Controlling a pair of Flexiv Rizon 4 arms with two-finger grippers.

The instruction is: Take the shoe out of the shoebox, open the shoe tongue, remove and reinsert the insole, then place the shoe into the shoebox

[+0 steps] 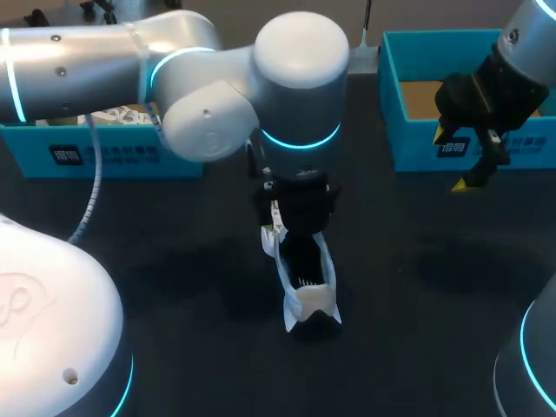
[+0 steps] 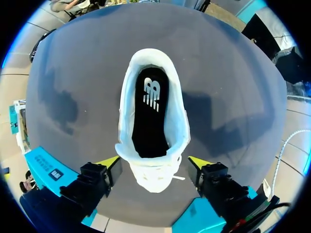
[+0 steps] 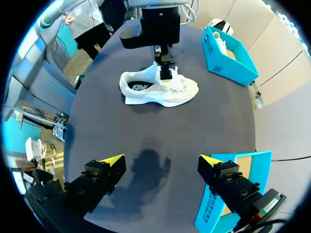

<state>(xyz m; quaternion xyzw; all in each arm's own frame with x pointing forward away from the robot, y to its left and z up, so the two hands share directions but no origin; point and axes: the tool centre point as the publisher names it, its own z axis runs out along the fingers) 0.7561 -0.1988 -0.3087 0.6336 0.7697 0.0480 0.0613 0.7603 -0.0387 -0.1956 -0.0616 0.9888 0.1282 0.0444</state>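
A white shoe [image 1: 306,287] lies on the dark table [image 1: 174,261] near the middle, its opening up and a black insole [image 2: 149,114] lying inside it. My left gripper [image 1: 295,217] hangs straight over the shoe's lace end. Its yellow fingertips [image 2: 111,162] stand open on either side of the shoe [image 2: 154,174], and I cannot tell if they touch it. In the right wrist view the shoe [image 3: 160,91] lies on the table ahead, under the left gripper [image 3: 166,73]. My right gripper [image 1: 469,161] hangs open and holds nothing at the back right, by the right shoebox [image 1: 426,143].
A second blue box [image 1: 104,152] with a white shoe in it stands at the back left. The right shoebox [image 3: 228,204] sits just beside my right gripper [image 3: 160,162]. The left arm's elbow [image 1: 300,61] looms over the table's middle.
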